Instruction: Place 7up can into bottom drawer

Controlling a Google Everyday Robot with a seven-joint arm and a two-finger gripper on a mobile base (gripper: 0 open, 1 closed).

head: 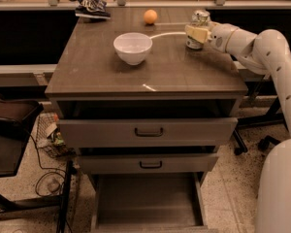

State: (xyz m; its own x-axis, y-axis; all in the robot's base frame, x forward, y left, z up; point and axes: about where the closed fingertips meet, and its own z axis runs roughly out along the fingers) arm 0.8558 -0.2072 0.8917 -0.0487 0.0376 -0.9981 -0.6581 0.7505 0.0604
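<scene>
Silver-white aluminium 7up can [201, 18], right of the white bowl [132, 46], has the claw [194, 33] against it, grip unclear; the open grey bottom drawer [145, 200] is not yet reached.

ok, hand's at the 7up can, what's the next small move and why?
Probably a short straight lift once the grip is firm. The hand sits at the 7up can, which stands at the back right of the cabinet top; the bottom drawer is already pulled out below, and the white bowl is well aside.
</scene>
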